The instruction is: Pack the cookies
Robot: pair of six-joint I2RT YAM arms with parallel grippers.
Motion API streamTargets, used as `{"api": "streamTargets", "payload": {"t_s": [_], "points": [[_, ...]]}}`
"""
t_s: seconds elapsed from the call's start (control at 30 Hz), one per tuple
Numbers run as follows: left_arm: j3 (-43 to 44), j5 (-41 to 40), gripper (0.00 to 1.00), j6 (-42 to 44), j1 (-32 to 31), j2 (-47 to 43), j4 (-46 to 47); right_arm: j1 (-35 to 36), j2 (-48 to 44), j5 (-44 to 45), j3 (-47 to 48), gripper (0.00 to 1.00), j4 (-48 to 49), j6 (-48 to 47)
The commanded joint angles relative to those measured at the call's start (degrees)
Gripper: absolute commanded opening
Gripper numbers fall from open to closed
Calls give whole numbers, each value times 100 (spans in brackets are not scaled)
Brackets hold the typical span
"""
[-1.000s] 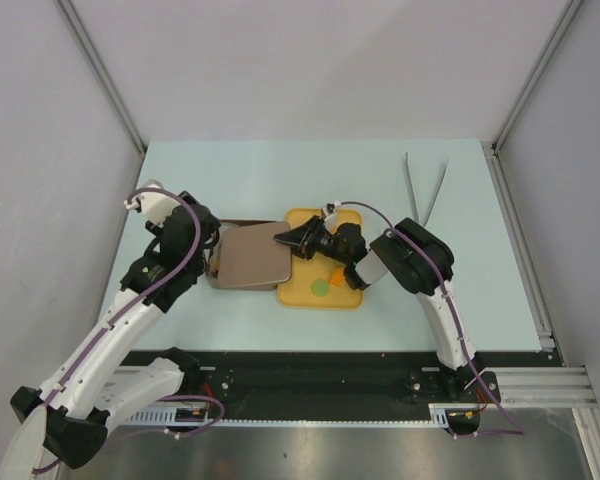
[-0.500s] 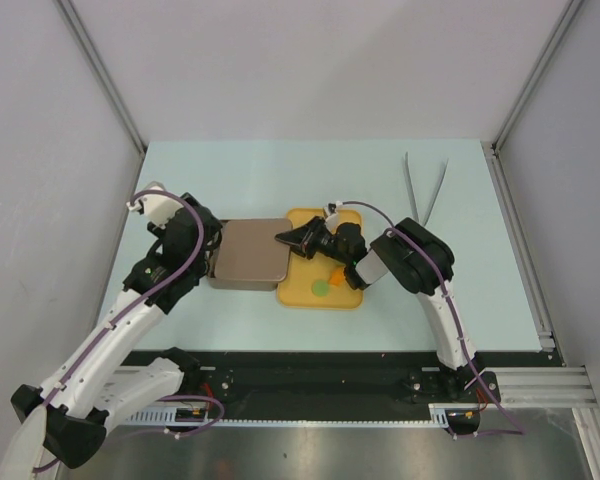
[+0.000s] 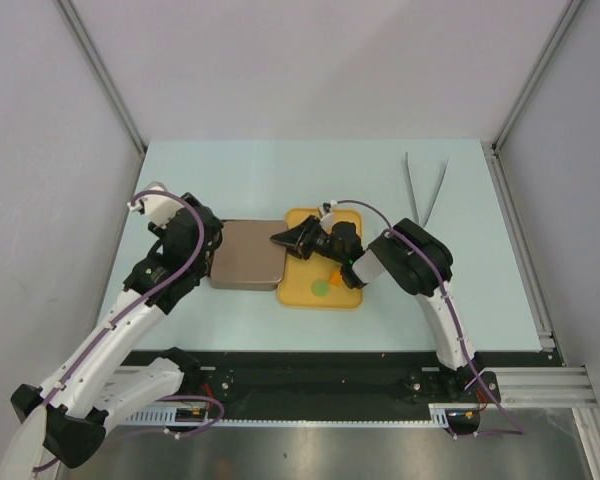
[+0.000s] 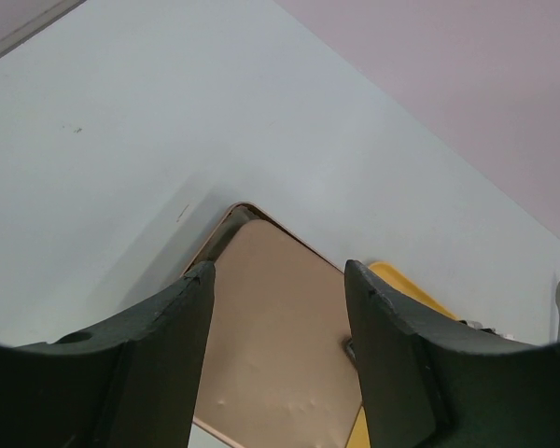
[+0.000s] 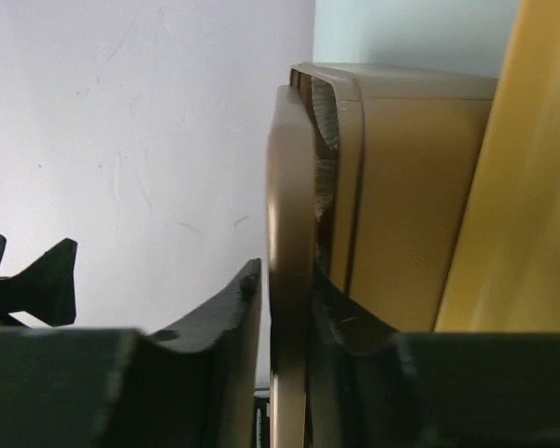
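A yellow plastic tray (image 3: 295, 291) lies in the middle of the pale blue desk (image 3: 260, 180). On the near part of this tray are two cookies (image 3: 321, 288), small and flat. One is round and green, and the orange one (image 3: 336, 275) just beside it is partly covered by the right arm.

To the left of the tray, touching its left edge, stands a brown rectangular metal box (image 5: 420, 187) with a flat brown lid (image 3: 248, 262) over it. The right hand (image 3: 283, 238) reaches over the left part of the tray and is clamped on the thin edge of the lid that faces the tray. At this edge a narrow dark gap shows between lid and box.

The left hand (image 3: 208, 243) is at the side of the box far from the tray. Its fingers (image 4: 159, 355) are apart and hold nothing.

A pair of grey metal tongs (image 3: 425, 190) lies well behind the tray, to its right.
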Motion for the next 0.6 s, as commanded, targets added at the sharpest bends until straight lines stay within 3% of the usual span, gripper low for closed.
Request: {"api": "streamTargets", "payload": {"t_s": [0.0,0.23,0.43,0.57], "points": [[-34,-109,63,124,-50,-99,158,59,-70,-51,186,39,-119,-285],[-43,-92,63,124,-50,-82,193,15,-412,-104,195,60,-708,-636],[-61,-83,64,133,-68,-90,202,-20,-615,-121,195,61,-1340,-996],[-70,-109,64,159,-59,-90,202,-46,-1027,10,195,60,-2540,-1540]]}}
